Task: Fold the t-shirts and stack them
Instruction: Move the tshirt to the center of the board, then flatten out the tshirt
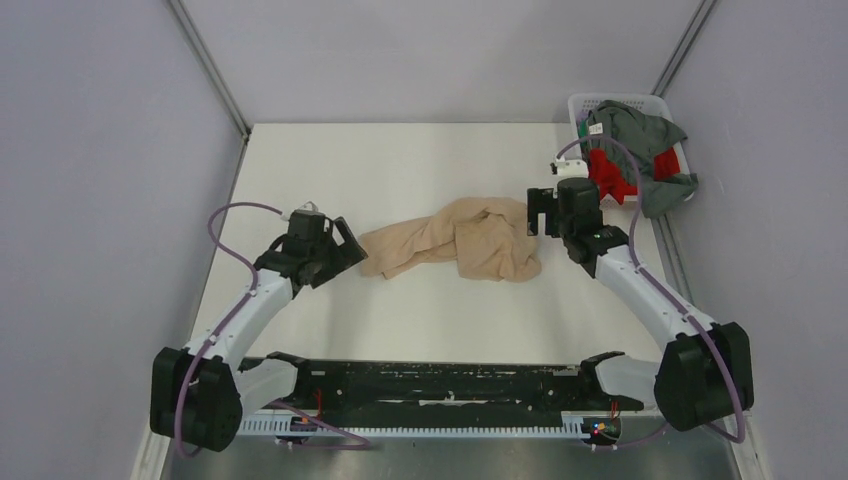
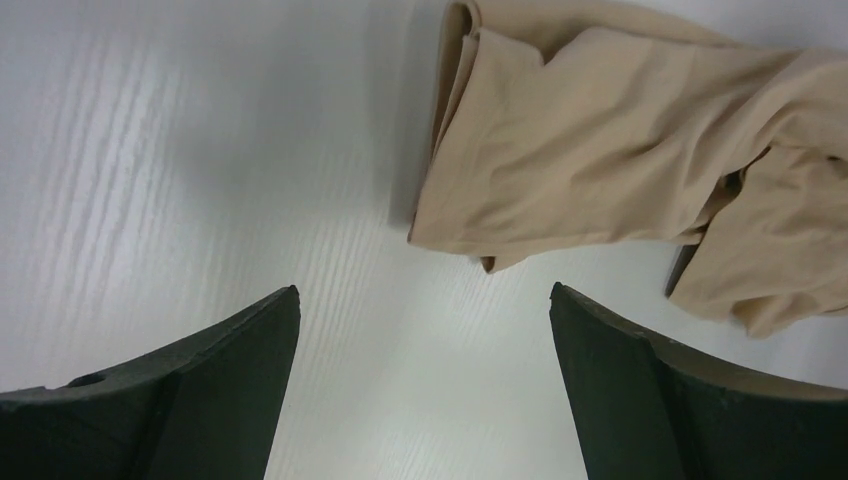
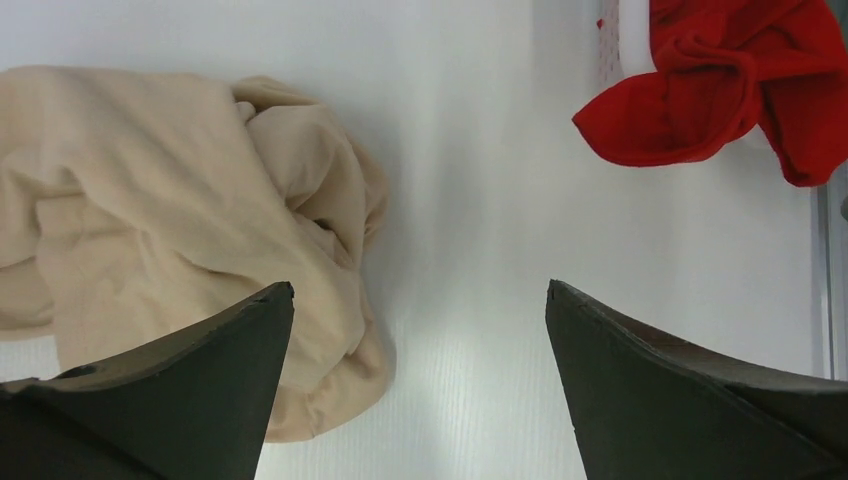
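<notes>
Both sets of fingers stand wide apart and hold nothing. My left fingers (image 1: 342,248) hover just beside the 9 o'clock end of the tan t-shirt (image 1: 455,240), and my right fingers (image 1: 540,212) are at its 3 o'clock end. It lies bunched in the middle of the tabletop (image 1: 400,160). The red t-shirt (image 1: 608,178) and grey-green t-shirt (image 1: 645,140) spill over the basket (image 1: 600,100) at 1 o'clock.

My worry is pinching several crumpled layers at once, which I judge would lift a wad, not an edge. A swing toward 2 o'clock could snag the red cloth. Open room lies toward 12 and 6 o'clock, while the tabletop's side edges sit farther off.
</notes>
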`<state>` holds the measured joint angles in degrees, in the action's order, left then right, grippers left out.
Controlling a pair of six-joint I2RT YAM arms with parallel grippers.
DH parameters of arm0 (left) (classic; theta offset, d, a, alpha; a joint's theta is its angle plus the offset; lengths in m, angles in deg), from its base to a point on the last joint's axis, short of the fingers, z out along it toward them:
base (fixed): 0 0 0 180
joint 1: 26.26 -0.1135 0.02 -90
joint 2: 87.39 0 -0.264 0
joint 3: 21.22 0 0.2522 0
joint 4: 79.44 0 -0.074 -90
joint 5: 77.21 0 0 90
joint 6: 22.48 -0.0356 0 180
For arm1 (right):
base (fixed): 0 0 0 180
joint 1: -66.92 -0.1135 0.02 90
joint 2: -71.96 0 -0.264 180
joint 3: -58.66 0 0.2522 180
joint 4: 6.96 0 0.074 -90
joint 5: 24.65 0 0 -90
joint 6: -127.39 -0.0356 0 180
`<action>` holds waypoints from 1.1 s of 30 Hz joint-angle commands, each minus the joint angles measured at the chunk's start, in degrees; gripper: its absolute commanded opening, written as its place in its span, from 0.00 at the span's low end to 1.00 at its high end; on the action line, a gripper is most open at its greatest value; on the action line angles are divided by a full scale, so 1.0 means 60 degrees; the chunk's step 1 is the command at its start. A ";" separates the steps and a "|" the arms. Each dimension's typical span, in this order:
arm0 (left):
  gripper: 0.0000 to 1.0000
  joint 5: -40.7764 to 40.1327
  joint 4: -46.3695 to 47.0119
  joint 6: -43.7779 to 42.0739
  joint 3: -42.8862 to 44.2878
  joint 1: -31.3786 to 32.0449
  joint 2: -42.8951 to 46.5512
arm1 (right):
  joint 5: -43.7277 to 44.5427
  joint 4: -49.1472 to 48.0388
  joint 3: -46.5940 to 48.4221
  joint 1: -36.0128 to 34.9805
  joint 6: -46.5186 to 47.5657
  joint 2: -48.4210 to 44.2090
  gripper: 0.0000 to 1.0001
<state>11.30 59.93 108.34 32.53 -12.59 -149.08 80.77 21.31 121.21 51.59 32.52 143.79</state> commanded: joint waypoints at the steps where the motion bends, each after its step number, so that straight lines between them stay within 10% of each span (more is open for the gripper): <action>1: 1.00 0.1306 0.0717 0.0545 -0.0295 0.0092 -0.0433 | -0.0782 -0.0922 -0.0859 -0.0660 0.0153 -0.0904 0.98; 21: 0.59 0.0879 0.2569 0.1134 -0.0436 0.0565 -0.3512 | -0.0920 -0.0787 -0.1159 -0.2711 0.0723 -0.1495 0.98; 28: 0.05 0.1158 0.2756 0.1009 -0.0199 0.0563 -0.3951 | -0.1006 -0.0718 -0.1185 -0.2705 0.0723 -0.1547 0.98; 33: 0.02 0.0799 0.2048 0.0876 0.0027 0.0557 -0.3170 | -0.0447 -0.0669 -0.1116 -0.3058 0.0726 -0.1494 0.98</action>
<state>18.66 75.71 114.26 30.43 -9.40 -171.68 75.46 18.11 113.91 35.30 36.00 135.75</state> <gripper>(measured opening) 0.033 0.979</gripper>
